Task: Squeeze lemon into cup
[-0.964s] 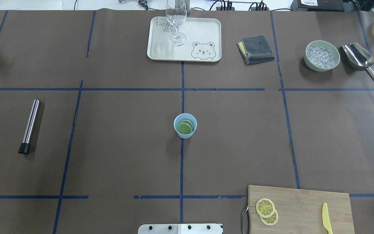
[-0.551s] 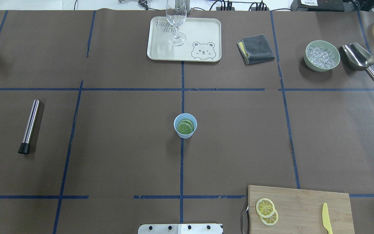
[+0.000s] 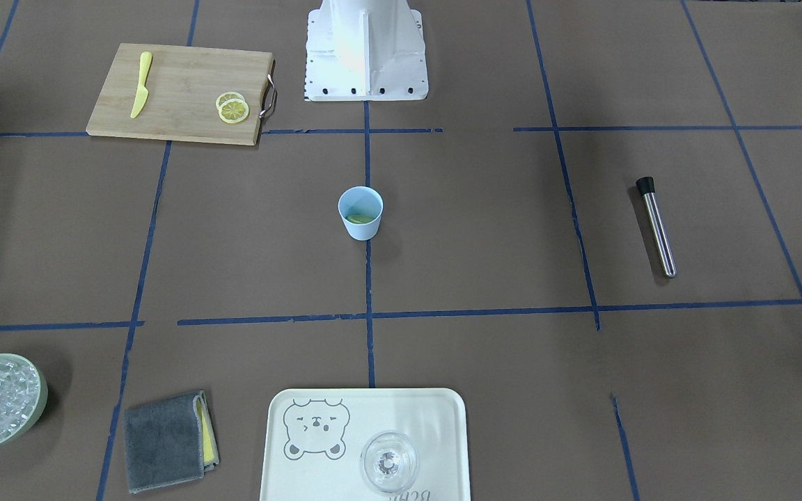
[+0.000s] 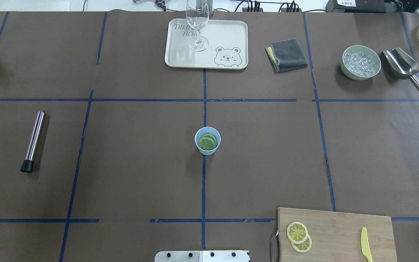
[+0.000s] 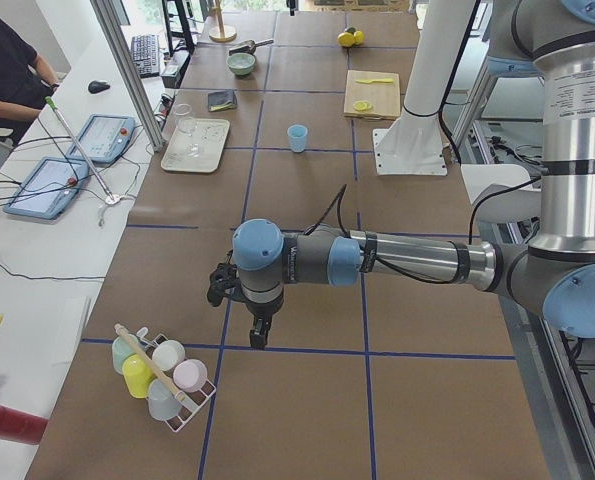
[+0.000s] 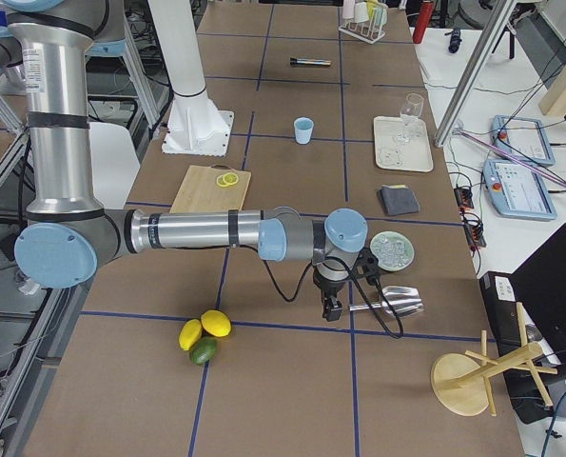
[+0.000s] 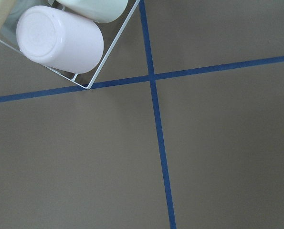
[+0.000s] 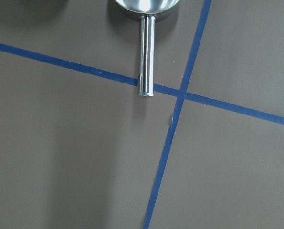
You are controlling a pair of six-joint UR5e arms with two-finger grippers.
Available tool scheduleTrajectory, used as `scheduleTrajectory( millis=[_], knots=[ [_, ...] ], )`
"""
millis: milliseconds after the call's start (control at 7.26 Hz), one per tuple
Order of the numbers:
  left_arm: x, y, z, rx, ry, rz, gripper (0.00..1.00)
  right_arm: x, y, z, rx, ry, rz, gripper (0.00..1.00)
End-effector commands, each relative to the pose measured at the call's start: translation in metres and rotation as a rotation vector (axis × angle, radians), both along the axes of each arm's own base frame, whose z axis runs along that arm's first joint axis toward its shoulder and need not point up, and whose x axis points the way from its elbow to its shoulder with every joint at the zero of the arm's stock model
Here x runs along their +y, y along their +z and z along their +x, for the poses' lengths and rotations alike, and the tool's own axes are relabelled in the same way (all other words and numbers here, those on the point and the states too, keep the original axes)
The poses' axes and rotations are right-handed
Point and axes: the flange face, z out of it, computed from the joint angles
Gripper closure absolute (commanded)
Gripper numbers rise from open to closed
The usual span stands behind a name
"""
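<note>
Two yellow lemon slices lie overlapping on the left part of the bamboo cutting board at the table's near right; they also show in the front view. The light-blue cup stands upright at the table's centre with green round slices inside. Neither gripper shows in the overhead or front views. The left gripper hangs over the table's far left end beside a cup rack. The right gripper hangs over the far right end near the scoop. I cannot tell whether either is open or shut.
A cream tray with a clear glass stands at the back. A grey cloth, a green bowl of ice, a steel scoop, a steel muddler and a yellow knife lie around. A rack of cups is at the left end.
</note>
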Motion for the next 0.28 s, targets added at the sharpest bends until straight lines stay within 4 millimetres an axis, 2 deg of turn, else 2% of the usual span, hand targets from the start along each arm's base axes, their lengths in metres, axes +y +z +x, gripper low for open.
scheduleTrajectory(
  millis=[0,138],
  knots=[
    [-0.0007,-0.0030,-0.0004,0.000,-0.001,0.006,0.00,0.0003,0.0011,-0.0003,0.000,-0.002,-0.001,0.00],
    [-0.0022,-0.0038,0.0003,0.000,0.000,0.008,0.00,0.0003,0.0011,-0.0003,0.000,-0.001,-0.002,0.00]
  ],
)
